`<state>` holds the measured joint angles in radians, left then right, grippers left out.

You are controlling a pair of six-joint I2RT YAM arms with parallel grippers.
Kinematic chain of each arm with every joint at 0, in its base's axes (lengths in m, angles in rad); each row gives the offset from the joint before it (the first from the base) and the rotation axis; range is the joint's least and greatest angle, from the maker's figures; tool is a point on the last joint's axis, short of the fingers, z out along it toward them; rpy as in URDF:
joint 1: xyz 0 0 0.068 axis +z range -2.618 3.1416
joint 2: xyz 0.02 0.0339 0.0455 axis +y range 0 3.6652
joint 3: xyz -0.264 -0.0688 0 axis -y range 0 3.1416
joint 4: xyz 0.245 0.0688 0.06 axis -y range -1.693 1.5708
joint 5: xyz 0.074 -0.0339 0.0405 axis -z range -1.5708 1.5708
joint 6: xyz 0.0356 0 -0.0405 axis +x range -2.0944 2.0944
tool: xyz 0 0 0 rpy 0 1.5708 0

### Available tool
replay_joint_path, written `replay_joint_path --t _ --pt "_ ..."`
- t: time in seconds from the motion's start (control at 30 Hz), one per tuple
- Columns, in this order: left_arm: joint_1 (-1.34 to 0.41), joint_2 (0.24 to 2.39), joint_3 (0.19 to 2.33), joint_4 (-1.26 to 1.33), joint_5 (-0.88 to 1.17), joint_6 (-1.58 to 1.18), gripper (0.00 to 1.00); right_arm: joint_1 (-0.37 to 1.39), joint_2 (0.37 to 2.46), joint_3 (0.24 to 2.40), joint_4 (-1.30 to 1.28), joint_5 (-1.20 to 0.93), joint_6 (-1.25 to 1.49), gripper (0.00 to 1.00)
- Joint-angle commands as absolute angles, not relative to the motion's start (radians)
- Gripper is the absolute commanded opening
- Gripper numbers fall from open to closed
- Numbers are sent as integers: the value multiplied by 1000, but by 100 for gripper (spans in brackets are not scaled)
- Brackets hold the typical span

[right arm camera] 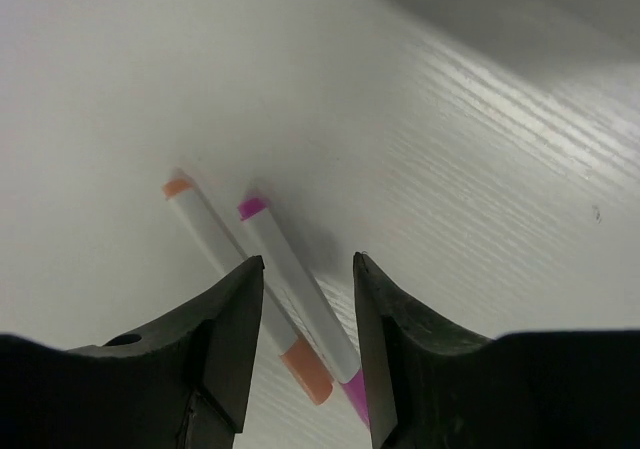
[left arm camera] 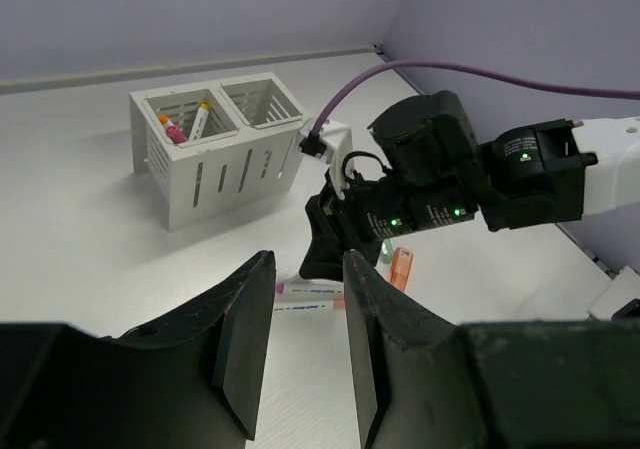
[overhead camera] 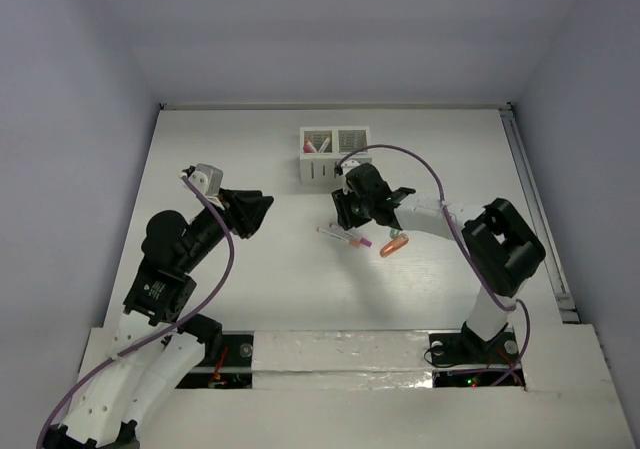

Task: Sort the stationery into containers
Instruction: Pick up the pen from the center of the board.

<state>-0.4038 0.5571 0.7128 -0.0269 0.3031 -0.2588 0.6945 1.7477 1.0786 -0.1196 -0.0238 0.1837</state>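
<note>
Right gripper (right arm camera: 308, 269) spread, empty, over two pens, lower centre of wrist view. Pink-capped pen (right arm camera: 298, 297) between jaws, long axis crossing closing line. Orange-capped pen (right arm camera: 205, 219) just beside, left. Left gripper (left arm camera: 306, 299) spread, empty, farther off.

light: bright, even, from overhead | table (overhead camera: 300, 289): near-white, washed out in top view | shadows: soft and faint, one beside the pens (right arm camera: 300, 289) | glare: pale streaks along the wood grain, right wrist view, upper right | focus: near fingers (left arm camera: 240, 339) dark, slightly soft; slotted box (left arm camera: 215, 174) sharp
</note>
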Motion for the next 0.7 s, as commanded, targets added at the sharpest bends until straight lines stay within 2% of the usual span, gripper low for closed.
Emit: replay_joint_path --t 0.0,0.47,0.57,0.67 --pt "-399 558 713 14 295 -253 31 699 1772 1158 -201 -8 152 47" --pt "-408 557 713 12 293 -253 32 736 1861 1219 -325 -28 129 45" --pt "-408 558 712 12 304 -253 32 747 1882 1242 -347 -6 126 42" --pt "-408 548 715 11 289 -252 32 758 1897 1262 -365 80 132 35"
